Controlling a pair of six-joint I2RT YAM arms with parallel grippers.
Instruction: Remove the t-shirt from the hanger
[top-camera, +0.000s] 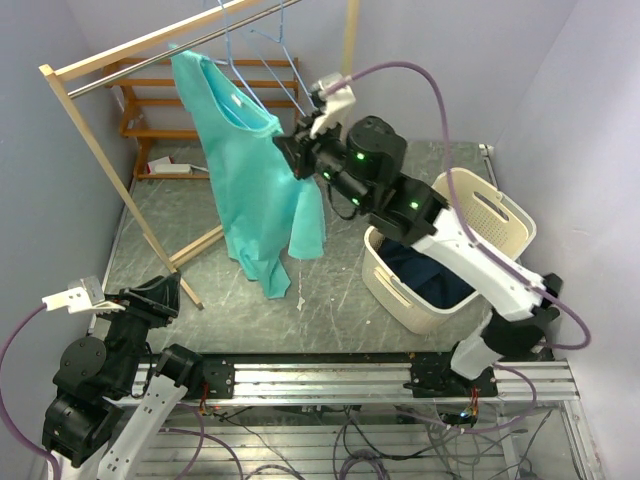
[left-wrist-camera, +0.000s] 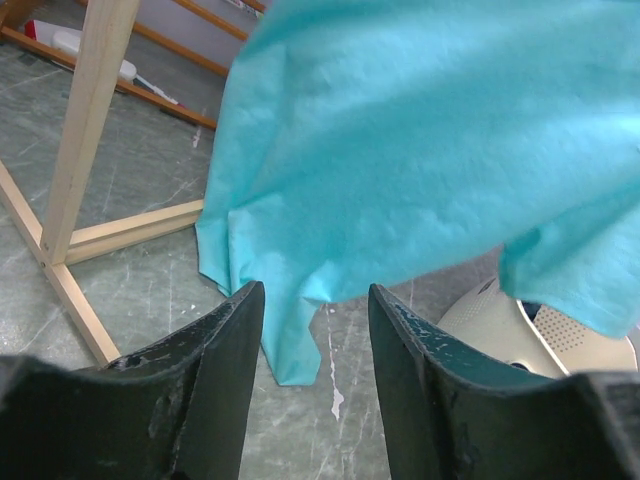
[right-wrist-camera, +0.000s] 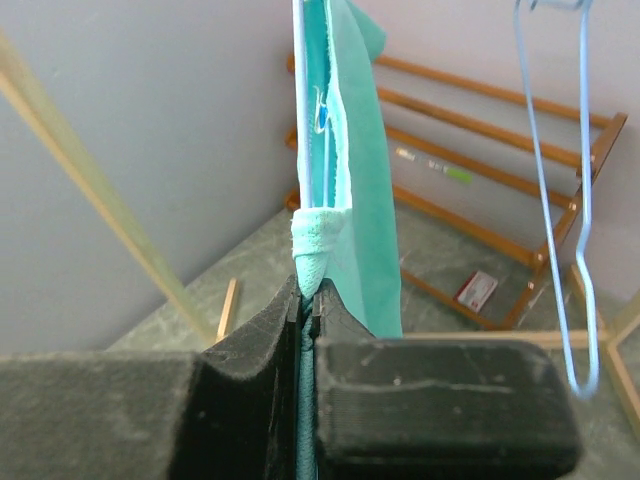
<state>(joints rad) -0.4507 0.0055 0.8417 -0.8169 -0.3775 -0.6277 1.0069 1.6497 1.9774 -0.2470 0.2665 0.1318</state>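
My right gripper (right-wrist-camera: 305, 300) is pinched tight on a fold of the t-shirt (top-camera: 250, 190), right at the shoulder where the cloth wraps the end of the hanger (right-wrist-camera: 298, 120). This looks like the peel-off step: shoulder caught, not yet freed. Next I'd judge the pull has to go outward and down past the wire's end, gently, so the hanger doesn't swing on the rail (top-camera: 180, 55). The rest of the shirt droops below and left of my grip. My left gripper (left-wrist-camera: 315, 295) sits low, jaws apart and empty, with the hem hanging just beyond them.
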